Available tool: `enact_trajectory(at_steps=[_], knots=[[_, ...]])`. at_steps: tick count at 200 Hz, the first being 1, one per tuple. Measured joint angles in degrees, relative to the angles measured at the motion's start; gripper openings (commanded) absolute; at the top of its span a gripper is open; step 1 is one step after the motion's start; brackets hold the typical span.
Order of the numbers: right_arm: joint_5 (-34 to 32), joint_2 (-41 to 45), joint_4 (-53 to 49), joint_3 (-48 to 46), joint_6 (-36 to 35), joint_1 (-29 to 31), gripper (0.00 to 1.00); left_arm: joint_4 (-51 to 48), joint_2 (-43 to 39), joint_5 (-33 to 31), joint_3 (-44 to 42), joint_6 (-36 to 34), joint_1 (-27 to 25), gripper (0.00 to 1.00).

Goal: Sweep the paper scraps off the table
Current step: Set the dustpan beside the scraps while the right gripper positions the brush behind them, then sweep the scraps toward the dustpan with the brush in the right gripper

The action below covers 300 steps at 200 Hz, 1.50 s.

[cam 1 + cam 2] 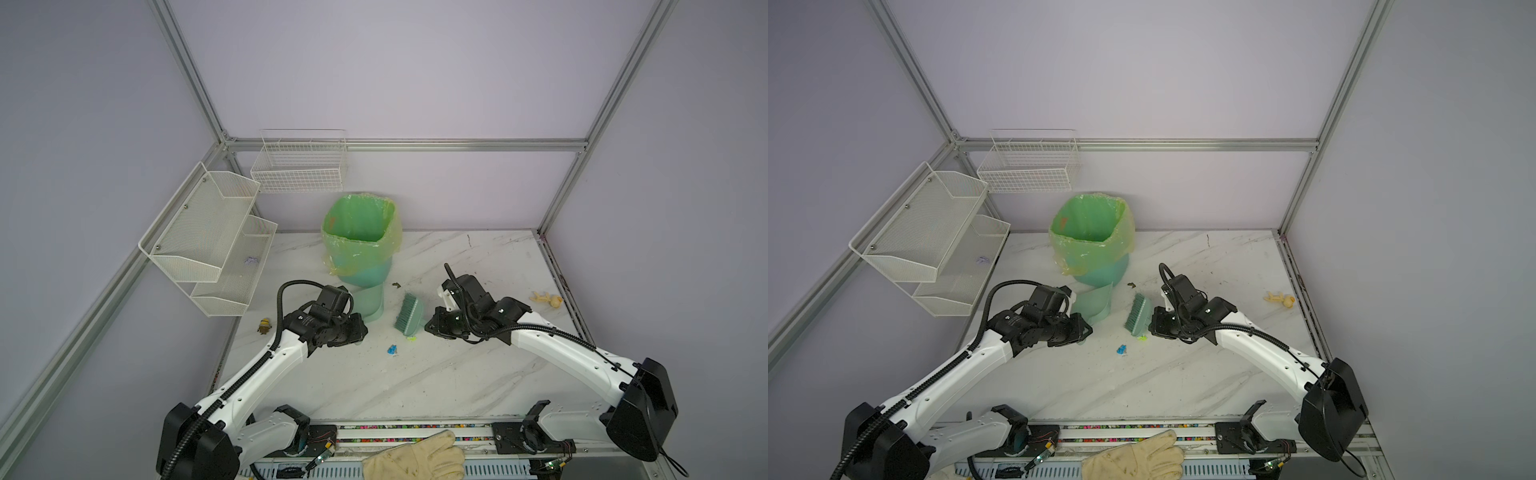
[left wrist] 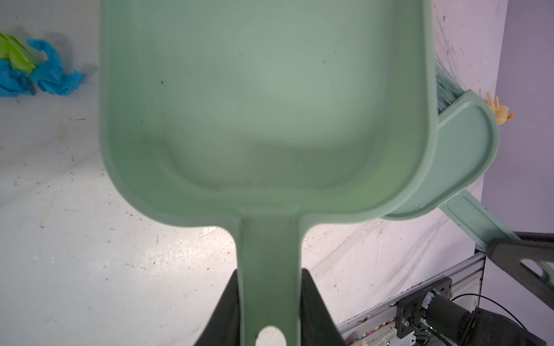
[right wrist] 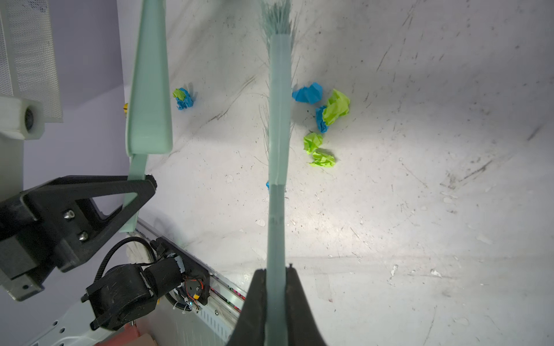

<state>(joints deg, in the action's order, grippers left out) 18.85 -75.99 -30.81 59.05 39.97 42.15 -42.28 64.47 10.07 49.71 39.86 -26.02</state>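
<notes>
Wide marbled table (image 1: 457, 374), and you had both tools in hand!

**Dustpan:** Your left gripper (image 2: 269, 278) was clamped on the handle of the dustpan (image 2: 269, 104), mouth aimed out toward the bin (image 1: 365, 272). I'd say you needed to swing that mouth round to the litter and set its lip flat.

**Brush:** Your right gripper (image 3: 275, 275) was closed tight on the brush (image 3: 278, 119), bristles turned toward the dustpan. The smart move looked like lifting them over behind the clump, then short strokes.

**Scraps:** The paper scraps (image 3: 328, 119) lay on the table between your two grippers. Most were strung in a line along the brush's back side, with one stray wad (image 3: 183, 99) between brush and dustpan. Each was a crumpled ball, with no long axis or facing of its own.
</notes>
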Motion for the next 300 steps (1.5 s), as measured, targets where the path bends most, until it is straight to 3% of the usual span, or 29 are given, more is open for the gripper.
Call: enact_trajectory(at_steps=[59, 127, 232, 300], knots=[[4.0, -2.03, 3.08, -0.31, -1.11, 3.8, 0.0, 0.0, -1.31, -0.94, 0.0, 0.28, 0.0, 0.0], [5.55, -2.73, 2.29, -1.81, -3.5, 3.93, 0.0, -0.07, -0.74, -0.85, 0.0, 1.14, 0.0, 0.0], [-6.38, -4.66, -10.75, 6.51, -6.03, 2.95, 0.0, -0.15, -0.68, -1.4, -0.7, 3.21, -6.99, 0.0], [-8.52, -8.33, -12.37, 17.55, -7.26, 1.9, 0.0, -1.31, -4.85, -2.82, -4.48, 4.15, -10.12, 0.0]])
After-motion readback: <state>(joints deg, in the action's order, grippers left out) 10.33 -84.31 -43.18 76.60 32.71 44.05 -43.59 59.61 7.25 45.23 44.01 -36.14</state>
